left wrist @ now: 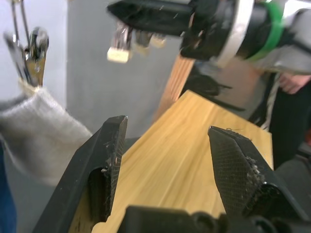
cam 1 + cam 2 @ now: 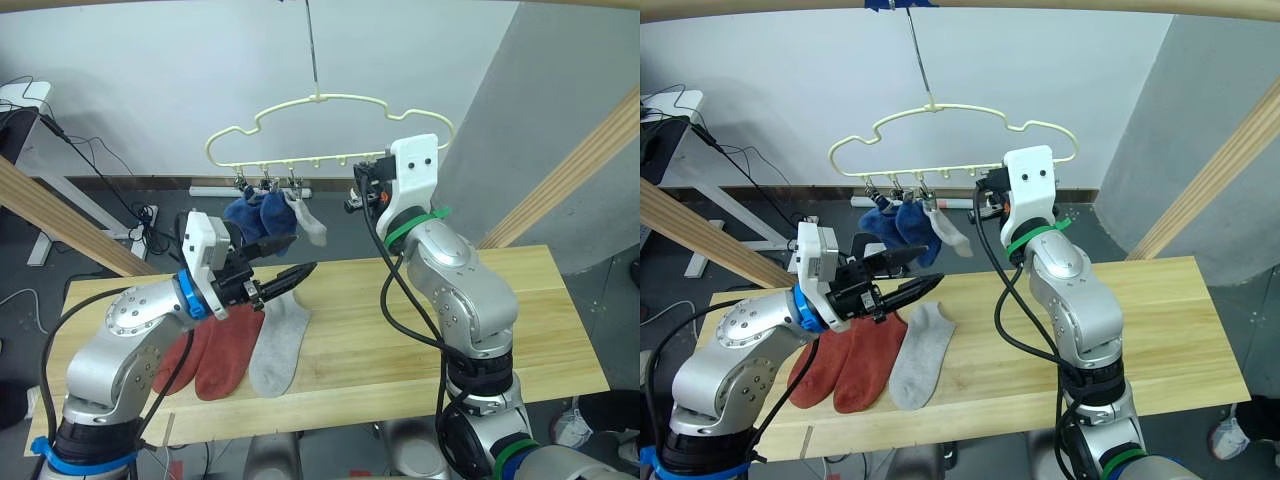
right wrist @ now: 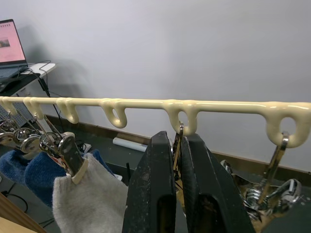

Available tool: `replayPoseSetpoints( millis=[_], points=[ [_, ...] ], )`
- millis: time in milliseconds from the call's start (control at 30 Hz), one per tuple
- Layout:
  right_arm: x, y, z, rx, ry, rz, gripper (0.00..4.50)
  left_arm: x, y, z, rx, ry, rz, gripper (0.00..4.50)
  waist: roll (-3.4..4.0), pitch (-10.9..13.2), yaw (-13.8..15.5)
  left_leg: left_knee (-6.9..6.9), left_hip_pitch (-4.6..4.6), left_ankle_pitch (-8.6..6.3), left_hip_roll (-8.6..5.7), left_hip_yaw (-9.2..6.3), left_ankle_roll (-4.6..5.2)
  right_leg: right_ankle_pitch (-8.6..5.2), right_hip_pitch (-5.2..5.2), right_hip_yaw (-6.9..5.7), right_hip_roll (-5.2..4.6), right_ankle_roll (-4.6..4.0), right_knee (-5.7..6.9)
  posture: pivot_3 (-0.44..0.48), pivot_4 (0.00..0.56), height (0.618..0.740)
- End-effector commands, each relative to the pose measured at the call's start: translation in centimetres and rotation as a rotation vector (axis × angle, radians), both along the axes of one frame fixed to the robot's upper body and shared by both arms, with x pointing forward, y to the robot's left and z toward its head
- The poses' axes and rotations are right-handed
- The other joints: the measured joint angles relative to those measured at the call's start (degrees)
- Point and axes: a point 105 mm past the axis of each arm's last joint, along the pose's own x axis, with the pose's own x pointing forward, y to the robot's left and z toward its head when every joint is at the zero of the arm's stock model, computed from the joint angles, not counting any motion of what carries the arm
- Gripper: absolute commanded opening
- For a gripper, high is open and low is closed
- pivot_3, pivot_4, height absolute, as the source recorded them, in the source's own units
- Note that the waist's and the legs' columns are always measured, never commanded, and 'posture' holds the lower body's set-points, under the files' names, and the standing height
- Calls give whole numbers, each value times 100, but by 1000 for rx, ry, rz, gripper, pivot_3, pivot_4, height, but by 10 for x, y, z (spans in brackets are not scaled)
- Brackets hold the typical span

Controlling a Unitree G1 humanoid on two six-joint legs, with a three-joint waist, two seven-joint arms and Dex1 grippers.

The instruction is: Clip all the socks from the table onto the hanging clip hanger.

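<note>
Hanger: we see the clip hanger (image 2: pixel 330 125) hung w/ bar running left-right; two blue socks (image 2: pixel 252 215) + one grey sock (image 3: pixel 90 194) clipped at its left end.
Table: two rust-red socks (image 2: pixel 215 355) + grey sock (image 2: pixel 280 345) lie lengthwise, toes toward us, on the table (image 2: pixel 480 320).
Left gripper (image 2: pixel 285 265): part open, empty, above the socks.
Right gripper (image 3: pixel 177 160): per wrist cam, pinched on a metal clip (image 3: pixel 179 141) mid-bar.

Pale yellow wavy wire clip hanger (image 2: pixel 330 130) hanging by a thin metal hook above the far edge of the table (image 2: pixel 500 340). Two blue socks (image 2: pixel 257 213) and one light grey sock (image 2: pixel 306 221) clipped at its left end, dangling side by side. Flat on the pale plank tabletop, near left: two rust-red socks (image 2: pixel 215 355) and, touching their right side, one light grey sock (image 2: pixel 281 345).
</note>
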Motion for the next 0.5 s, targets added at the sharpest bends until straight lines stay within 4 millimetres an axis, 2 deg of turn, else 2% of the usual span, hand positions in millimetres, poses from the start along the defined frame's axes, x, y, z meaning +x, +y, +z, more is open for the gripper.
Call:
replayPoseSetpoints(
  millis=[33,167,267,367,433,500],
  points=[
    [-7,0,13,29,-60,6,7,-5,1,-14,31,43,88,2939,1,-1,-8,-1,0,0,1,-1,0,0,0,0,0,0,-1,-198,293,740],
    [-6,1,12,21,-59,10,7,-5,14,-47,13,131,279,2939,2,-1,-11,-3,1,0,1,-5,1,0,-1,3,-1,0,-1,-198,295,740],
    [-6,0,12,17,-60,10,0,-9,18,-78,43,228,370,3483,2,-1,-2,-1,0,0,0,-6,1,0,-2,0,-4,0,-1,-201,297,740],
    [-6,1,12,11,-59,14,0,-7,18,-97,59,273,451,4324,2,-1,6,-1,1,0,-1,-4,1,0,0,-2,-2,0,2,-209,300,740],
    [-7,2,11,5,-59,23,0,-2,20,-119,107,338,527,4460,2,-2,8,2,1,0,-5,-2,1,0,1,-1,-4,0,1,-209,300,740],
    [-7,3,11,0,-58,29,0,1,20,-131,137,362,555,4460,1,-2,1,3,0,0,-7,1,1,1,1,-1,-3,0,2,-212,302,740]
  ],
)
